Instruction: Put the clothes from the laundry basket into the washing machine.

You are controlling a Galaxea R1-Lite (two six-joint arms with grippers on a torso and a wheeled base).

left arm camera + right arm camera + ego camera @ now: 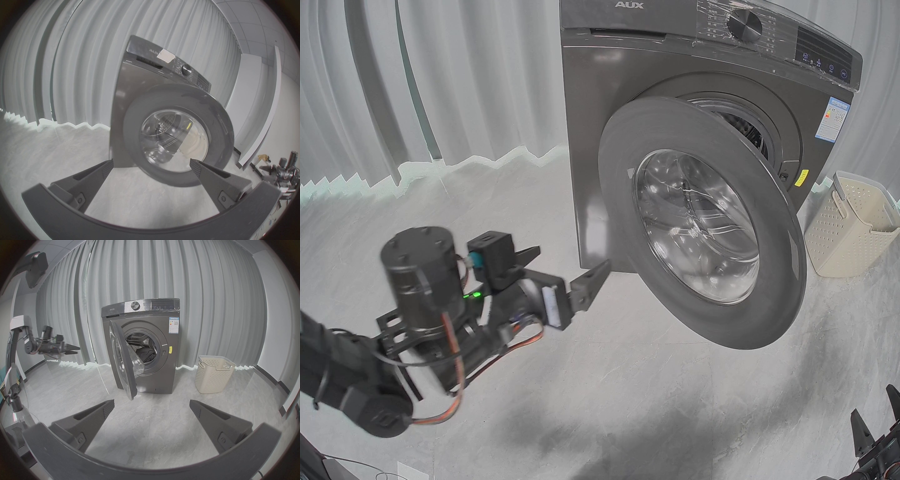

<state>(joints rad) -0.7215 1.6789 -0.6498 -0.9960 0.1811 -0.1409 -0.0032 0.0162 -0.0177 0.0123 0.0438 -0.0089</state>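
Clothes (pixel 147 354) lie dark inside the washing machine (pixel 165 377) drum, door (pixel 700 225) swung open; laundry basket (pixel 214 379) stands on floor beside it; left gripper (pixel 570 259) and right gripper (pixel 151 404) both spread wide, empty.

Matt grey metal washing machine (pixel 594 125), glossy glass door (pixel 700 225), perforated plastic laundry basket (pixel 847 234).

The pale grey, marbled floor (pixel 625 400) carried the grey washing machine (pixel 594 156), standing upright with its back to the curtain (pixel 456 81). The cream perforated laundry basket (pixel 850 231) stood upright on the floor near the machine, to the robot's right, not touching it.
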